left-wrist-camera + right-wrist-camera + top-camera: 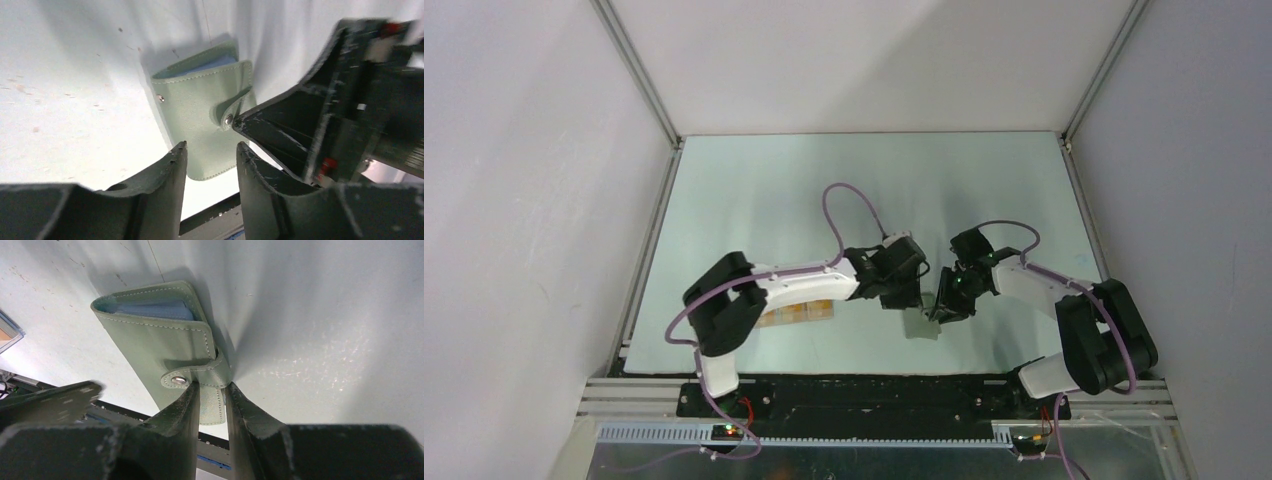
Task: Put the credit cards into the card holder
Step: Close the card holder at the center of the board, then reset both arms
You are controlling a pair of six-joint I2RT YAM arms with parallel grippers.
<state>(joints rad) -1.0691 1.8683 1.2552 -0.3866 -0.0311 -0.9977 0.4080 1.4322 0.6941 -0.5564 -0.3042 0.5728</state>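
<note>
**Lighting and image quality in the three views.**
Light fell evenly and diffusely from above. In the top view the table [754, 200] read pale and bright, while the card holder [921, 324] appeared small and soft in detail. In both wrist views the card holder was in sharp focus, and a broad, soft grey shadow fanned across the table above it. A speckled sheen lay to its right in the right wrist view. The left gripper's fingers [160, 185], nearest the lens below the holder, were dark and underexposed. The right gripper's fingers [280, 125], to the holder's right, were smeared by blur.
</note>
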